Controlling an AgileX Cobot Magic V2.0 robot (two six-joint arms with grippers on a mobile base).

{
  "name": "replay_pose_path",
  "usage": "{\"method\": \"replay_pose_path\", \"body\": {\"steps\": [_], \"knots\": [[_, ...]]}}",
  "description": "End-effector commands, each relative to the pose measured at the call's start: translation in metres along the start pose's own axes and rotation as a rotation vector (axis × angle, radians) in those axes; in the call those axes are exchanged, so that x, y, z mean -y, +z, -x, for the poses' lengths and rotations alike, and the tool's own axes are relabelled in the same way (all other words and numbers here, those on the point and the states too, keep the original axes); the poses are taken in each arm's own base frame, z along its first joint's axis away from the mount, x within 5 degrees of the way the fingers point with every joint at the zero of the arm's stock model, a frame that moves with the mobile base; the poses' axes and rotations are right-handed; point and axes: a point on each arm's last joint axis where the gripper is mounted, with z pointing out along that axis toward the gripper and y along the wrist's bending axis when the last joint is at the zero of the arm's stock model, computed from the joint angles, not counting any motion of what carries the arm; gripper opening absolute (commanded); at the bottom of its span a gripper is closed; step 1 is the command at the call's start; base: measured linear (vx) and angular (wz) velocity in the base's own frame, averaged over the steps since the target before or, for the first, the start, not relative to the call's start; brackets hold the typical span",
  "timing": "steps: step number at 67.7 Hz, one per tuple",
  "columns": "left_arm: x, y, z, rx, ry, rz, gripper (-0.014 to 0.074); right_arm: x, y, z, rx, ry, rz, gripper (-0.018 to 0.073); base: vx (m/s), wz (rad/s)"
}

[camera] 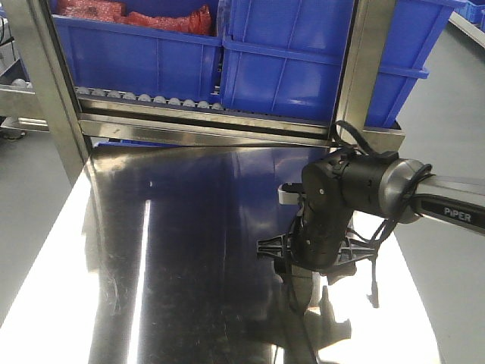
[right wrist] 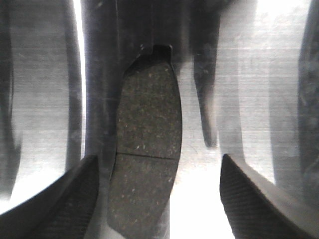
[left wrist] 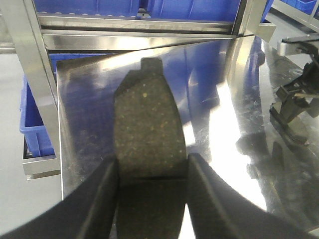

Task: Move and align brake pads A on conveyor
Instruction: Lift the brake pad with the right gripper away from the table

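Note:
My left gripper (left wrist: 151, 164) is shut on a dark grey brake pad (left wrist: 147, 119) with a centre groove, and holds it lengthwise above the shiny steel table (left wrist: 214, 99). My right gripper (right wrist: 159, 162) is open and points down at the table. A second brake pad (right wrist: 147, 129) lies flat on the steel between its fingers, closer to the left finger (right wrist: 75, 194) and not touching either. The right gripper also shows in the front view (camera: 301, 265) and in the left wrist view (left wrist: 294, 107). The conveyor is behind the table.
Blue plastic bins (camera: 295, 61) stand on a roller rack (camera: 151, 100) behind the steel table (camera: 189, 227). Steel frame posts (camera: 45, 76) rise at the table's far corners. Another blue bin (left wrist: 35, 119) sits below the table's left edge.

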Motion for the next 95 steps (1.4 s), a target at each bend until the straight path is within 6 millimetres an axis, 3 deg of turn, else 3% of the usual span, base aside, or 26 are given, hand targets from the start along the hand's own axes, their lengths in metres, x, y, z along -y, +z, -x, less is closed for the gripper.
{"method": "replay_pose_path", "body": {"steps": [1, 12, 21, 28, 42, 52, 68, 95], "knots": [[0.002, -0.004, 0.015, 0.101, 0.010, -0.017, -0.0008, 0.000, -0.018, 0.007, 0.064, 0.011, 0.034, 0.0487, 0.00, 0.00], [0.002, -0.004, 0.015, 0.101, 0.010, -0.017, -0.0008, -0.003, -0.014, 0.008, 0.062, 0.020, 0.051, 0.0482, 0.00, 0.00], [0.002, -0.004, 0.015, 0.101, 0.010, -0.017, -0.0008, -0.003, -0.010, 0.009, 0.057, 0.016, 0.047, 0.0419, 0.00, 0.00], [0.002, -0.004, 0.015, 0.101, 0.010, -0.017, -0.0008, -0.004, -0.010, 0.010, 0.066, 0.012, 0.049, 0.0301, 0.00, 0.00], [0.002, -0.004, 0.015, 0.101, 0.010, -0.017, -0.0008, -0.004, -0.014, 0.012, 0.102, -0.036, 0.059, -0.0019, 0.00, 0.00], [0.002, -0.004, 0.015, 0.101, 0.010, -0.017, -0.0008, -0.002, -0.038, 0.011, 0.174, -0.089, 0.084, -0.0011, 0.00, 0.00], [0.002, -0.004, 0.015, 0.101, 0.010, -0.017, -0.0008, 0.014, -0.092, 0.005, 0.336, -0.146, 0.055, -0.0005, 0.00, 0.00], [0.002, -0.004, 0.015, 0.101, 0.010, -0.017, -0.0008, 0.087, -0.155, -0.001, 0.434, -0.128, 0.084, -0.0004, 0.00, 0.00]]}}
